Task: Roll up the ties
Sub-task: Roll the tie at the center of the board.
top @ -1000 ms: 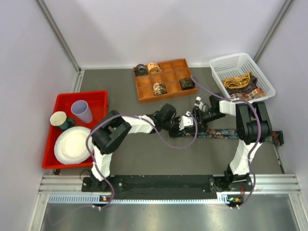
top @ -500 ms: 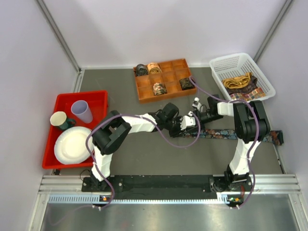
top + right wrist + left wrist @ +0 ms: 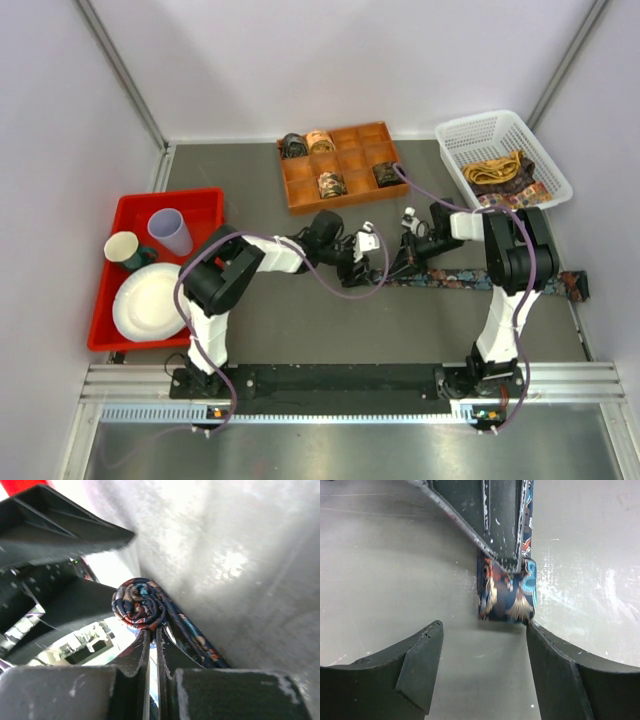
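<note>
A dark floral tie [image 3: 470, 279] lies flat across the table, and its left end is rolled into a small coil [image 3: 140, 605]. My right gripper [image 3: 153, 634] is shut, and its fingertips pinch the edge of that coil from above. In the left wrist view the coil [image 3: 506, 592] sits under the right gripper's fingers [image 3: 502, 525]. My left gripper [image 3: 482, 650] stands open just left of the coil and holds nothing. Its right finger [image 3: 555, 670] is close to the coil's corner. From above, the left gripper [image 3: 378, 262] and the right gripper [image 3: 398, 262] face each other.
A wooden compartment box [image 3: 352, 152] at the back holds several rolled ties [image 3: 331, 184]. At the back right, a white basket [image 3: 500, 135] holds loose ties [image 3: 497, 172]. A red tray [image 3: 200, 200] on the left holds two cups and a white plate [image 3: 150, 300].
My left gripper opened, let go of the coil and drew back to the left. My right gripper closed on the coil and moved slightly down.
</note>
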Controlling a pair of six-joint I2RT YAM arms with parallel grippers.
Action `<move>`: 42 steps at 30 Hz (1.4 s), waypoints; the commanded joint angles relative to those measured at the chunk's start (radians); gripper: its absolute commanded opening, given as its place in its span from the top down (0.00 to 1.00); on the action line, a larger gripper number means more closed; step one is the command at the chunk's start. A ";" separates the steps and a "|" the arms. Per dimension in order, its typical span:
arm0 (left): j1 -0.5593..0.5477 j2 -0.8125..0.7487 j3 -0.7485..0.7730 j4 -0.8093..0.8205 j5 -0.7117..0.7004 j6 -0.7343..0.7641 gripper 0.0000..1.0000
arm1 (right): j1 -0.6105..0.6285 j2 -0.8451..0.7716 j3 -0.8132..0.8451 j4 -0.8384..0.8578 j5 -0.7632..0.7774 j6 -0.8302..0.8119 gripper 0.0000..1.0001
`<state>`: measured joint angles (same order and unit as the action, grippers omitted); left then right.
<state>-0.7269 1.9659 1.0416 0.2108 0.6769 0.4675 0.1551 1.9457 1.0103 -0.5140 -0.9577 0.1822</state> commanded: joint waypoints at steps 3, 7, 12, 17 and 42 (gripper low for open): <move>0.023 0.070 -0.100 0.239 0.142 -0.137 0.29 | 0.020 0.030 0.020 0.043 0.313 0.006 1.00; -0.003 0.113 -0.121 0.332 0.179 -0.167 0.29 | 0.021 0.051 0.045 0.022 0.336 0.005 1.00; -0.022 0.157 -0.137 0.449 0.136 -0.211 0.31 | 0.034 0.052 0.056 -0.006 0.387 -0.001 1.00; -0.025 0.201 -0.111 0.431 0.119 -0.184 0.44 | 0.047 0.056 0.065 -0.029 0.398 -0.006 1.00; -0.080 0.192 0.152 -0.448 -0.287 0.076 0.82 | -0.026 0.015 0.105 -0.118 -0.148 -0.115 0.58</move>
<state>-0.8040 2.0636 1.2251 0.0723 0.6334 0.5232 0.0956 1.9846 1.1320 -0.7055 -1.0447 0.0528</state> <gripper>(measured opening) 0.387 0.432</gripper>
